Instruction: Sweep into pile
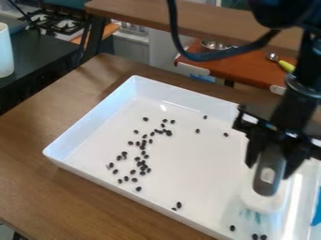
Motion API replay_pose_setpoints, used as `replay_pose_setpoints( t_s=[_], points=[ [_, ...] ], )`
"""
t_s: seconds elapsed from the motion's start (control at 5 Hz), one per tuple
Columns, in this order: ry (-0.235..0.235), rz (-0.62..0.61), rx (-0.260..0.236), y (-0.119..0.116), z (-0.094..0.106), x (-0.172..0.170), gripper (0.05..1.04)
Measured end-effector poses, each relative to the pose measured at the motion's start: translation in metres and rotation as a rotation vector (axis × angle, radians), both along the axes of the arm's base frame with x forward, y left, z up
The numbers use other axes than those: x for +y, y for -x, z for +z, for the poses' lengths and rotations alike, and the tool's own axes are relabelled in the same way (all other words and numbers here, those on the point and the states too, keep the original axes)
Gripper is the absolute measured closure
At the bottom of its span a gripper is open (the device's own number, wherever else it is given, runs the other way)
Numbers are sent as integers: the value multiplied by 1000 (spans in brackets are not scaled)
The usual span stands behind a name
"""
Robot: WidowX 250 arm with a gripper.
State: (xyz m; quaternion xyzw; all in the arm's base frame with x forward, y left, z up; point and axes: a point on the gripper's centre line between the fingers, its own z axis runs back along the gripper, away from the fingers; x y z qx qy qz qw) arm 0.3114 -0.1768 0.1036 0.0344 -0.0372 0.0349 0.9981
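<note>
The gripper hangs over the right part of a white tray, its fingers shut on the grey handle of a brush. The brush is upright, its white head low over or against the tray's floor near the lower right; contact cannot be told. Small black beans lie scattered left of the brush, densest in a loose band across the tray's left middle. A few single beans sit toward the back, and others lie along the front wall, some just below the brush.
The tray's raised walls surround the beans on a brown wooden table. Behind stand a wooden shelf and an orange-brown surface with a metal bowl. A white cylinder stands on a dark counter at the upper left. Something blue touches the right edge.
</note>
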Motion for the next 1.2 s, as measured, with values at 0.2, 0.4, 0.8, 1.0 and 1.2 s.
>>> replay_pose_setpoints(
  t_s=[0.2,0.4,0.8,1.0,1.2],
  points=[
    [-2,-11,-3,3,-6,-14,588],
    [-8,-29,-1,10,-9,-25,588],
    [-36,-51,-3,14,-22,-37,588],
    [-32,-55,-23,13,-22,-40,588],
    [-35,-68,-35,12,-23,-40,588]
  ],
)
